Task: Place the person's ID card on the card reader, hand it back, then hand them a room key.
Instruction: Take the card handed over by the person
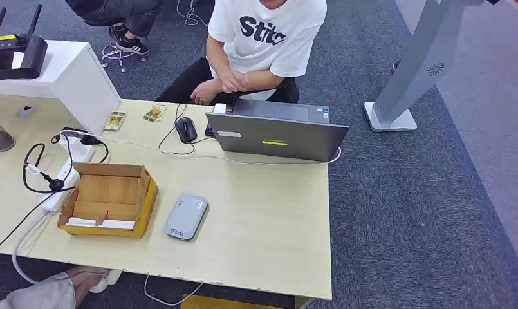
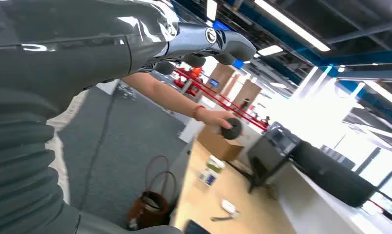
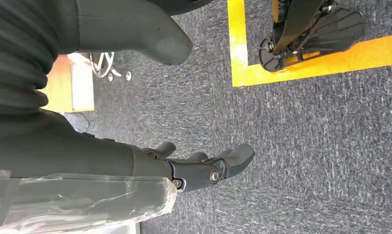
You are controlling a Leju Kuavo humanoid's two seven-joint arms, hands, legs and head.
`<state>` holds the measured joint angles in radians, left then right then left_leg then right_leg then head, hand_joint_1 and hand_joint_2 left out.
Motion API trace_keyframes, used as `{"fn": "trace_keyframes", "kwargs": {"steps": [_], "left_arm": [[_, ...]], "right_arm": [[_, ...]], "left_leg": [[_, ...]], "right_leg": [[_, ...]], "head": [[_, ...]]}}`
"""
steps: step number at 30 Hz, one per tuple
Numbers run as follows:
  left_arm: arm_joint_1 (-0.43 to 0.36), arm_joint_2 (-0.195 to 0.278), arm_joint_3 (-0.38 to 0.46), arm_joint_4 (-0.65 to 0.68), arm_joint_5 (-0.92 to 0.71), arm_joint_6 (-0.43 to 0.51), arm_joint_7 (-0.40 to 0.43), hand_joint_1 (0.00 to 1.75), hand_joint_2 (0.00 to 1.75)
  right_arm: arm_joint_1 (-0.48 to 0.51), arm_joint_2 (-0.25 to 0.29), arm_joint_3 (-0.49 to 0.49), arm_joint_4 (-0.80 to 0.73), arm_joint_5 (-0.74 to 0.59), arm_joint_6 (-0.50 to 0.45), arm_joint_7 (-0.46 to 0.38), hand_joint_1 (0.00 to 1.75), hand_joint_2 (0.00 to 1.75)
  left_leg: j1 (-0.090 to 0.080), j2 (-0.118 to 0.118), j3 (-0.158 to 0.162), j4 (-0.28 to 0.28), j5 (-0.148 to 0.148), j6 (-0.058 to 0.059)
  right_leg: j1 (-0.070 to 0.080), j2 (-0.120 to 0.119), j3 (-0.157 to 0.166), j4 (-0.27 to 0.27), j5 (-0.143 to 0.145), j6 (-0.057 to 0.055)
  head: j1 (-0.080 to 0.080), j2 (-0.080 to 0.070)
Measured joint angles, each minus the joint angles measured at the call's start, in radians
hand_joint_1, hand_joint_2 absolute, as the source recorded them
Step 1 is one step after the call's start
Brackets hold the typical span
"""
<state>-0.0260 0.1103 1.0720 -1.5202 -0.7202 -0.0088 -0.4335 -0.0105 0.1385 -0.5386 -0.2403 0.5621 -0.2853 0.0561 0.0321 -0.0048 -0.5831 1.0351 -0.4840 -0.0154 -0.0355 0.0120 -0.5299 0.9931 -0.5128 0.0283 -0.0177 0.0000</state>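
Near the front edge of the desk [image 1: 262,257] lies the grey card reader [image 1: 186,217], just beside the yellow cardboard box [image 1: 108,198] toward the left edge. At the far edge a person [image 1: 262,45] sits behind the open laptop [image 1: 277,132]. Left hand [image 2: 203,46] is raised, fingers loosely apart, holding nothing. Right hand [image 3: 198,168] hangs over grey carpet [image 3: 306,146], fingers extended, empty.

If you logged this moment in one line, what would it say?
left hand: raised, holds nothing | right hand: hanging over carpet, holds nothing | card reader: bare, on table | box: beside reader
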Motion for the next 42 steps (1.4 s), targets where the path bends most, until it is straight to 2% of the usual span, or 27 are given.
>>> {"fn": "trace_keyframes", "kwargs": {"steps": [2, 11, 19, 35, 38, 42], "left_arm": [[-0.004, 0.004, -0.035, 0.0, -0.005, 0.011, 0.01, 0.0, 1.75], [-0.076, 0.025, -0.34, 0.029, -0.086, 0.092, 0.097, 0.0, 1.75], [-0.149, 0.025, -0.595, 0.086, -0.184, 0.152, 0.169, 0.0, 1.75], [-0.259, -0.019, -1.133, 0.16, -0.385, 0.245, 0.267, 0.0, 1.75], [-0.274, -0.027, -1.211, 0.166, -0.401, 0.247, 0.273, 0.0, 1.75], [-0.285, -0.035, -1.267, 0.171, -0.41, 0.247, 0.276, 0.0, 1.75]], "right_arm": [[-0.001, 0.0, -0.002, 0.0, 0.005, 0.003, 0.001, 0.0, 1.75], [-0.008, 0.0, -0.008, 0.005, 0.045, 0.016, 0.01, 0.0, 1.75], [-0.014, 0.0, -0.015, 0.006, 0.08, 0.031, 0.02, 0.0, 1.75], [-0.022, 0.0, -0.041, 0.01, 0.154, 0.052, 0.035, 0.0, 1.75], [-0.024, 0.0, -0.048, 0.011, 0.17, 0.06, 0.03, 0.0, 1.75], [-0.024, 0.0, -0.053, 0.012, 0.18, 0.065, 0.029, 0.0, 1.75]], "left_leg": [[0.0, 0.0, 0.0, 0.0, 0.0, 0.0], [0.0, 0.0, 0.0, 0.0, 0.0, 0.0], [0.0, 0.001, 0.0, 0.001, 0.0, 0.0], [0.0, 0.002, 0.0, 0.001, 0.0, 0.0], [0.0, 0.002, 0.0, 0.001, 0.0, 0.0], [0.0, 0.002, 0.0, 0.001, 0.0, 0.0]], "right_leg": [[0.0, 0.0, 0.0, 0.0, 0.0, 0.0], [0.0, 0.0, 0.0, 0.0, 0.001, 0.0], [0.0, 0.002, 0.001, 0.0, 0.001, -0.001], [0.0, 0.003, 0.001, 0.0, 0.002, -0.001], [0.0, 0.003, 0.001, 0.0, 0.002, -0.001], [0.0, 0.003, 0.001, 0.0, 0.002, -0.001]], "head": [[0.0, 0.0], [0.0, 0.0], [0.0, 0.0], [0.0, 0.0], [0.0, 0.0], [0.0, 0.0]]}}
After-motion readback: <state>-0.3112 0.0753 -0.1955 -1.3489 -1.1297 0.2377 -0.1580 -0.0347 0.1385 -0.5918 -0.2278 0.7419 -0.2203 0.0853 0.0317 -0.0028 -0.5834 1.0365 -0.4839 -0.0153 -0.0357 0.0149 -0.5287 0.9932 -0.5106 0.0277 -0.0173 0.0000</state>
